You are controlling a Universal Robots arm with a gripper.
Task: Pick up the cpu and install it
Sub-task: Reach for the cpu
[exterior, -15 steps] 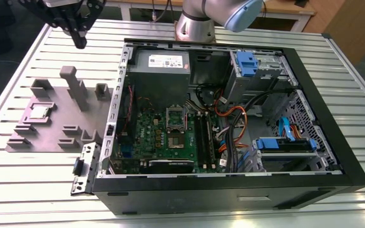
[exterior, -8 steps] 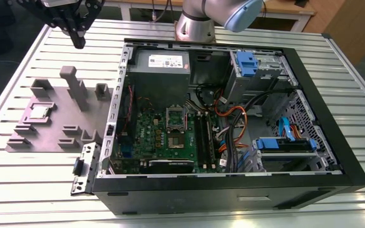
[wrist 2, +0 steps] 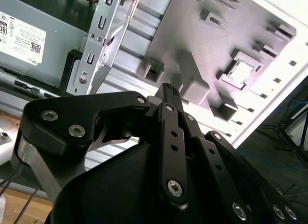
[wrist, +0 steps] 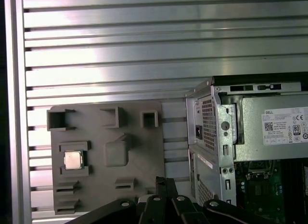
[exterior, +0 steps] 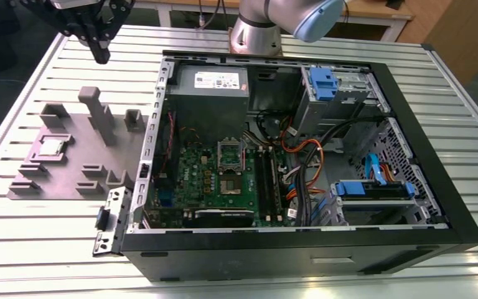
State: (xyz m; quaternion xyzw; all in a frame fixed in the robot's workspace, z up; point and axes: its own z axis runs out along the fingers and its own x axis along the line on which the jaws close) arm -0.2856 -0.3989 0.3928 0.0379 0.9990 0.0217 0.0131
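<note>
Gripper (exterior: 99, 56) fingers (wrist 2: 170, 113) pinched together, holding nothing. Chip (wrist: 73, 160) sits in grey tray (wrist: 137, 154) pocket, well apart from fingertips (computer case (exterior: 438, 205) on their other side).

The cpu (exterior: 52, 147) is a small, flat, square chip with a silvery-grey metal top and a thin pale rim. It lies level, metal side up, seated in a square recess of the grey holder tray (exterior: 89, 152) on the desk (exterior: 40, 237). It is outside the open computer case (exterior: 305, 255), to the exterior view's left of it.
</note>
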